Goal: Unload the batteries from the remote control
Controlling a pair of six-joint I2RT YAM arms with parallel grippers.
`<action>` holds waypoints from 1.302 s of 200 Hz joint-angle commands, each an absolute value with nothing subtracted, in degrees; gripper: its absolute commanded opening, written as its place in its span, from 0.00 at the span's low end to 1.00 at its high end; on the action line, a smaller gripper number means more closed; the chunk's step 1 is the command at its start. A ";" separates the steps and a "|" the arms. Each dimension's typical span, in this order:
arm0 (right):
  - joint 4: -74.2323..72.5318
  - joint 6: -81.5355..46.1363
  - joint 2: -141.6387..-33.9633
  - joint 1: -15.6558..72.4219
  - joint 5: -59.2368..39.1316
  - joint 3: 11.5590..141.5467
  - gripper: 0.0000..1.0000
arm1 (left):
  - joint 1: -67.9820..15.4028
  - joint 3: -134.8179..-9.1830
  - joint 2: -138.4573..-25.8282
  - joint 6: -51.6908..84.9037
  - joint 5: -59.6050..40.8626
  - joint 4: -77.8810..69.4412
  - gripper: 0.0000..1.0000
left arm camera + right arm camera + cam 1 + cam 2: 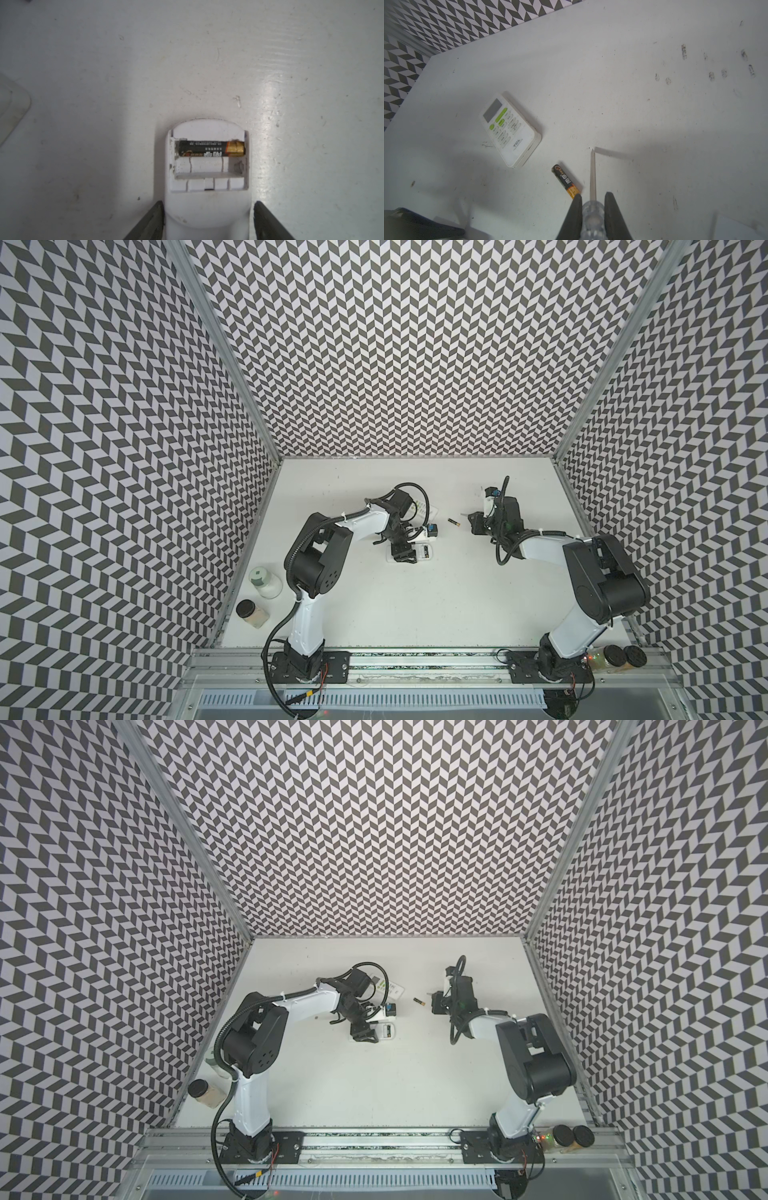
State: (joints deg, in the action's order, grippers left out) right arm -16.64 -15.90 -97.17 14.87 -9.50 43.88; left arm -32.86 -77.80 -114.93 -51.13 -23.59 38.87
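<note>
Top views are showing the table (374, 614) with both arms reaching in. In both, the left arm is covering most of the remote (426, 552). The second remote (426, 510), keypad up, is peeking out behind that wrist, partly blocked.

Jars: by the left arm, the grey-lid jar (262, 578) and the black-lid jar (249, 612) are standing upright, the latter holding something tan. Two more black-lid jars (621, 657) are sitting on the front rail, half hidden by the right arm's base, contents hard to make out.

Wrist views: the left gripper (208, 203) is standing spread, fingers (268, 222) straddling the remote, a sliver of gap showing on one side. The right gripper (593, 195) is pinching the screwdriver (592, 172) by its clear handle, which is mostly cut off by the frame.

The remote's battery bay (209, 162) is lying open, holding one battery (211, 148) in the slot nearer the rounded end. The loose battery (566, 180) is lying on the table just beside the screwdriver blade.
</note>
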 commanded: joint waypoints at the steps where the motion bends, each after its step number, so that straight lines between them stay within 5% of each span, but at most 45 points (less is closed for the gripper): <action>1: -18.21 -15.52 -93.84 15.29 -10.85 43.94 0.00 | -33.09 -79.60 -112.65 -49.83 -22.86 39.88 0.75; 75: -14.04 -12.11 -78.74 23.51 -19.33 37.25 0.00 | -26.24 -85.32 -107.85 -50.64 -17.07 39.42 0.90; 145: -9.19 -3.52 -72.54 31.92 -32.44 31.13 0.00 | -23.37 -84.39 -112.11 -53.61 -10.37 34.72 0.92; 260: -9.22 -5.05 -79.05 33.67 -24.73 29.13 0.00 | -25.43 -76.76 -113.82 -54.64 -7.85 30.62 0.93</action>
